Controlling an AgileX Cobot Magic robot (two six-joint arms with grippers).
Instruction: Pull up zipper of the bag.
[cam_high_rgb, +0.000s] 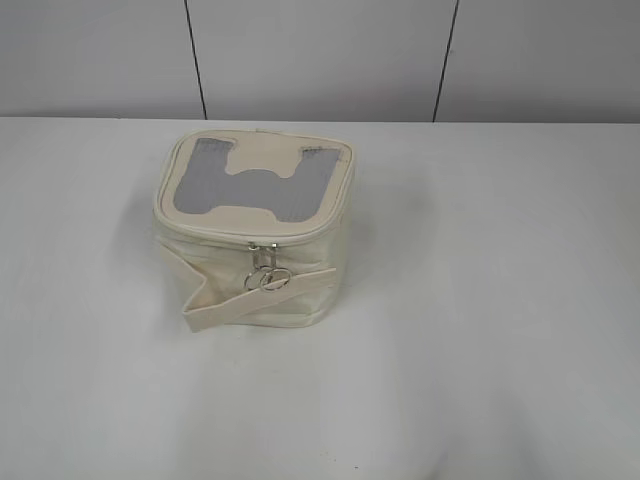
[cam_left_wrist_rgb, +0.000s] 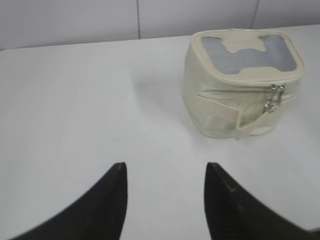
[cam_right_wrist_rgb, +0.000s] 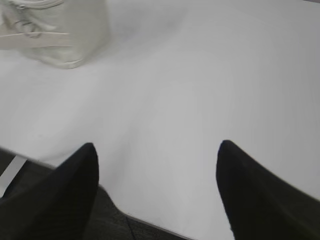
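The white bench (cam_high_rgb: 480, 300) fills most of every view, with a grey panelled wall (cam_high_rgb: 320, 55) behind its far edge. On it, a little left of the middle in the exterior view, stands the bag (cam_high_rgb: 250, 230), a small boxy cream piece with rounded corners, upright, its cream top showing a grey, roughly H-shaped mesh window. A cream strap (cam_high_rgb: 255, 297) runs slantwise across the bag's near face, its slack fold hanging toward the lower left. The left claw (cam_left_wrist_rgb: 165, 172) hovers over bare bench, well short of the bag, its two dark fingers (cam_left_wrist_rgb: 107, 200) spread apart and holding nothing; in that view the bag sits at the upper right. The right claw (cam_right_wrist_rgb: 157, 150) hangs by the bench's near edge, likewise spread and empty, with the bag far off at the upper left corner. The zipper (cam_high_rgb: 264, 262), a tiny silver slider with a round ring pull, sits at the middle of the bag's near face just under the top seam, the ring lying against the strap.
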